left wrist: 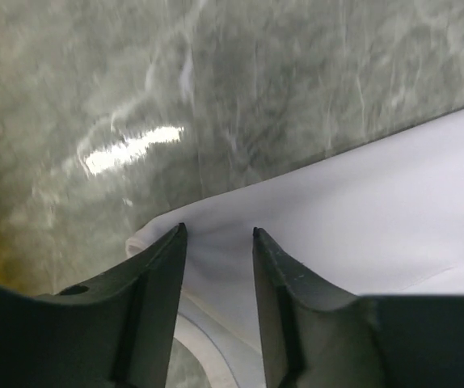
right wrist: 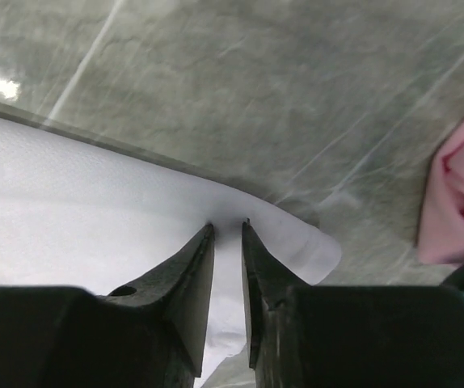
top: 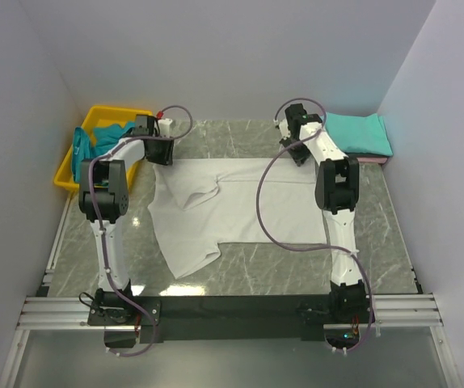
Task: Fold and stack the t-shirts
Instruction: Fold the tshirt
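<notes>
White t-shirt (top: 240,202) lies spread flat mid-table (top: 297,271), one sleeve folded in on the left, the other toward the arm bases. Both arms are at its far edge: left gripper (top: 161,151) on the far-left corner, just beside the yellow tray (top: 64,174); right gripper (top: 301,153) on the far-right corner. In the left wrist view the jaws stand a moderate gap apart with the shirt's corner running up between them. Cloth creases toward the tips, but I can't tell if it's actually clamped. In the right wrist view the jaws are nearly together with the shirt's edge lying smooth under the tips, so that one isn't gripping the white t-shirt. A loose teal t-shirt (top: 103,137) is bunched in the tray and hangs over its rim. A folded teal t-shirt (top: 360,133) sits on a pink t-shirt (top: 373,161) at far right, apart from the white one.
</notes>
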`<state>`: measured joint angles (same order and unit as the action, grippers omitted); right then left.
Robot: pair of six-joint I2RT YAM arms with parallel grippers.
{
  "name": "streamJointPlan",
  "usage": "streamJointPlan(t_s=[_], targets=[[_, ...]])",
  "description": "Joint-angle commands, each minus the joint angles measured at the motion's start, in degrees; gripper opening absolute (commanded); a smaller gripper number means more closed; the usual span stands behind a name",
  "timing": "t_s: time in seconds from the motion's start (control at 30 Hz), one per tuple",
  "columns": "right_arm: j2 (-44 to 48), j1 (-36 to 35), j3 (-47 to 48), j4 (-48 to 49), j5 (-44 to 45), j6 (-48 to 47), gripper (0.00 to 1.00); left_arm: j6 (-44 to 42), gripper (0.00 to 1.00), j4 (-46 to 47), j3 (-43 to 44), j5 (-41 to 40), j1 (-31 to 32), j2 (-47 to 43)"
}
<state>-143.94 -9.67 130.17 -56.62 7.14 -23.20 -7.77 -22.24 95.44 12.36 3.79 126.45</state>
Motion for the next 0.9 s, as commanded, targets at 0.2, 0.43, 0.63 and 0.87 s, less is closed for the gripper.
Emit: streamJointPlan(t_s=[0.2, 0.43, 0.63, 0.87], targets=[[17.3, 0.3, -8.8, 6.3, -4.5, -1.1, 0.74, -1.2, 0.57, -4.9, 4.7, 20.3, -1.9, -9.7], [41.8, 0.2, -31.8, 1.4, -16.3, -9.0, 0.86, -12.9, 0.64, -7.9, -16.0, 26.7, -2.6, -33.8], [58.2, -0.1, -57.3, 1.9, -18.5, -17.5, 0.63, -32.2, 0.58, -23.8, -29.7, 30.0, -6.9, -43.0], [70.9, -2.9, -77.0, 7.7, -13.9, -20.7, 0.51, -39.7, 0.58, -23.4, -45.3, 27.6, -7.5, -55.3]])
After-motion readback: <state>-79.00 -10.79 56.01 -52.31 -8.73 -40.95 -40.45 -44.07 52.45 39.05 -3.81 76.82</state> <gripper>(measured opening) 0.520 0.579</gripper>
